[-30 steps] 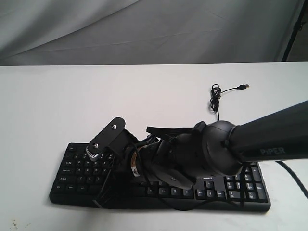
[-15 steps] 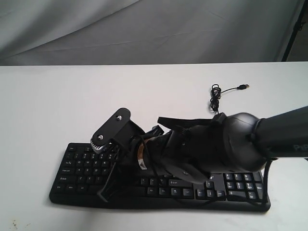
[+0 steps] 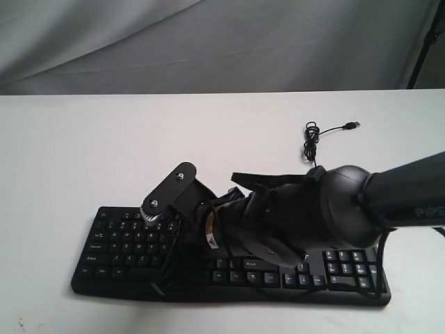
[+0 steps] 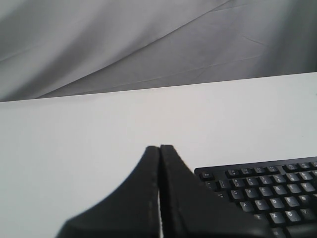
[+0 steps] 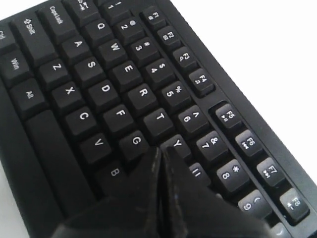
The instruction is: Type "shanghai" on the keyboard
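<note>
My right tool (image 5: 160, 151) has its two fingers pressed together, tip pointing down at the keyboard (image 5: 94, 94), just beside the G key (image 5: 136, 141) and Y key (image 5: 174, 143) (whether it touches, I cannot tell). My left tool (image 4: 159, 148) is likewise closed up, held over bare white bench (image 4: 74, 148) near the keyboard's corner. The keyboard lies flat at the bench's near edge, its cable (image 3: 311, 142) coiled behind it.

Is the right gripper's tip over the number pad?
No, the right wrist view shows the right gripper, shut, over the letter keys of the keyboard, between G and Y.
</note>
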Controlling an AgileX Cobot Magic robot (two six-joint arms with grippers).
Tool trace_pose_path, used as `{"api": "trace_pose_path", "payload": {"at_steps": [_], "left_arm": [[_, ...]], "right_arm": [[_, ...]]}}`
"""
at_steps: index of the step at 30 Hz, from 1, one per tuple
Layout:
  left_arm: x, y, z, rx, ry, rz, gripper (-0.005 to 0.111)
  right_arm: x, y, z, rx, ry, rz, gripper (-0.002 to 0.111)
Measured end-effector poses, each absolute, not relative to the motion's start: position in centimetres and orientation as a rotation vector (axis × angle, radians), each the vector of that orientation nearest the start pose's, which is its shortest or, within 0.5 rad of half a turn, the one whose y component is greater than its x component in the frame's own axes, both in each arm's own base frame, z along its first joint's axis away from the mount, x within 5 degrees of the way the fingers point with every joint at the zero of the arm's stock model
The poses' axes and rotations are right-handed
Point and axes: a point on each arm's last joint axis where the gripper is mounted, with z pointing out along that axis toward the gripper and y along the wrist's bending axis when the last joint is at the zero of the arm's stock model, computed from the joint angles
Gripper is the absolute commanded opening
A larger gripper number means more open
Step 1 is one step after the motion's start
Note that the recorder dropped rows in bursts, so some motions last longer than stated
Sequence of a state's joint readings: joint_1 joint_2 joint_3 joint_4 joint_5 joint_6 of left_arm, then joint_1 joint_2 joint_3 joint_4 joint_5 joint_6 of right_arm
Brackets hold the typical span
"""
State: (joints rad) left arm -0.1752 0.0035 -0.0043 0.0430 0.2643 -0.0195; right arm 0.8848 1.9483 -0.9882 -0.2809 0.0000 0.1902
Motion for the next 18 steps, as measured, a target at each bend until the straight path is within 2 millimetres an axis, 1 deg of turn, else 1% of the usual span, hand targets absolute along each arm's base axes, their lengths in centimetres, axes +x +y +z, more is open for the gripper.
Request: {"api": "trace_pose_path", "payload": {"at_steps": [4, 12, 16, 18], "left_arm": [[5.4, -0.9, 19.1, 0.164, 1.74, -0.102, 0.0], [5.4, -0.9, 19.1, 0.164, 1.74, -0.102, 0.0], [5.4, -0.9, 19.1, 0.164, 1.74, -0.102, 0.0], [5.4, -0.9, 19.1, 0.164, 1.74, -0.102, 0.0]], "right_arm": [[23.9, 29.2, 11.9, -1.161, 2.183, 0.356, 0.0], [23.9, 29.3, 12.0, -1.159, 2.177, 0.362, 0.0], [23.9, 29.4, 11.2, -1.163, 2.181, 0.366, 0.0], [23.9, 29.5, 11.1, -1.159, 2.176, 0.373, 0.0]]}}
